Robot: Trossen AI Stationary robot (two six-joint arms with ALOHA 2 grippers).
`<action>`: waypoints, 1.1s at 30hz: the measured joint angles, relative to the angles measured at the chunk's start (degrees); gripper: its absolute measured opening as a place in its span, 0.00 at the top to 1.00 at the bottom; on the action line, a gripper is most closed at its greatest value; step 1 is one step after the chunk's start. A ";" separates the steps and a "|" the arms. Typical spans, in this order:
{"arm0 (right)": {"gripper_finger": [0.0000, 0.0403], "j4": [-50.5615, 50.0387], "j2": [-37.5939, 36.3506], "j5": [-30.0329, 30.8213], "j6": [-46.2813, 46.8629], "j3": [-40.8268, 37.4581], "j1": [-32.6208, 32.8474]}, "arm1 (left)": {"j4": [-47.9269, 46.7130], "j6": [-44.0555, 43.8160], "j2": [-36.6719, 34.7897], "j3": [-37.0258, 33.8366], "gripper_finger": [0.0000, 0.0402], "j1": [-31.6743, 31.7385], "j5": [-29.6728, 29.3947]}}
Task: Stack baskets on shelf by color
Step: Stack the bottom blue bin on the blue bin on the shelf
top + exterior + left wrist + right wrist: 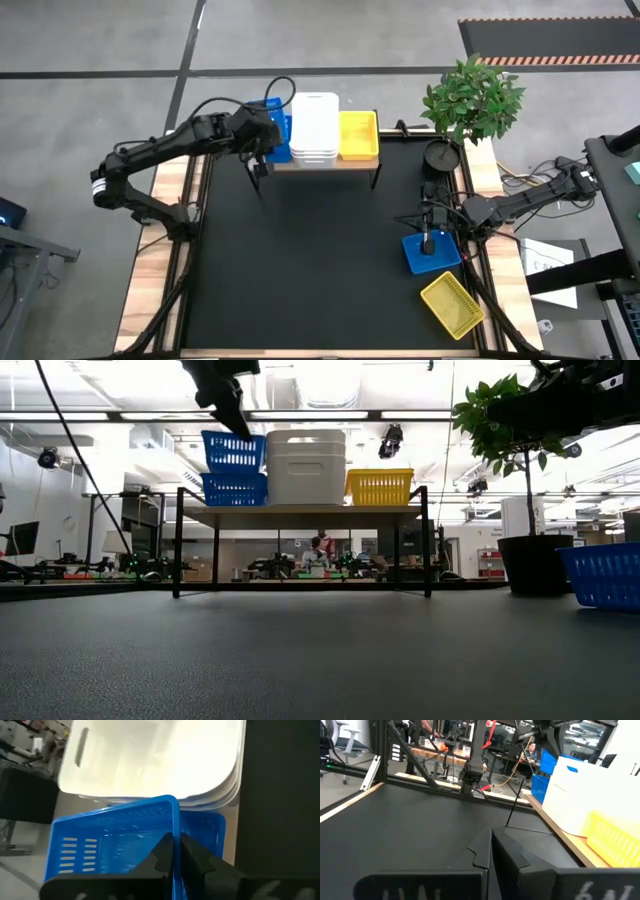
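The wooden shelf (300, 517) stands at the table's far edge. It carries two blue baskets at its left end, a white stack (315, 128) in the middle and a yellow basket (358, 135) at the right. The upper blue basket (233, 452) sits slightly tilted over the lower one (233, 489). My left gripper (262, 140) is above it, shut on it. My right gripper (430, 240) hovers shut over a third blue basket (432, 252) near the table's right edge. Another yellow basket (452, 305) lies at the near right corner. My left gripper (175, 840) pinches the upper blue basket by one wall's top edge (175, 817), one finger inside the basket and one outside. The fingers come from above, slanting down. The basket sits a little tilted over the lower blue basket (207, 825); whether it rests on it I cannot tell.
A potted plant (470, 100) stands at the table's far right corner, just beyond my right arm. The black table top (310, 260) lies between shelf and near edge. Beyond the table are desks, and a person shows far off.
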 joint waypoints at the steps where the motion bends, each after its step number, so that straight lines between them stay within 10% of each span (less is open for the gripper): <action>1: 0.98 0.00 0.00 0.00 0.02 0.00 0.00 | -0.01 0.44 0.35 0.00 1.00 0.34 0.91; 33: 0.98 -0.64 0.01 -0.01 1.26 0.00 0.00 | 0.00 4.19 1.49 -1.77 0.82 1.34 6.11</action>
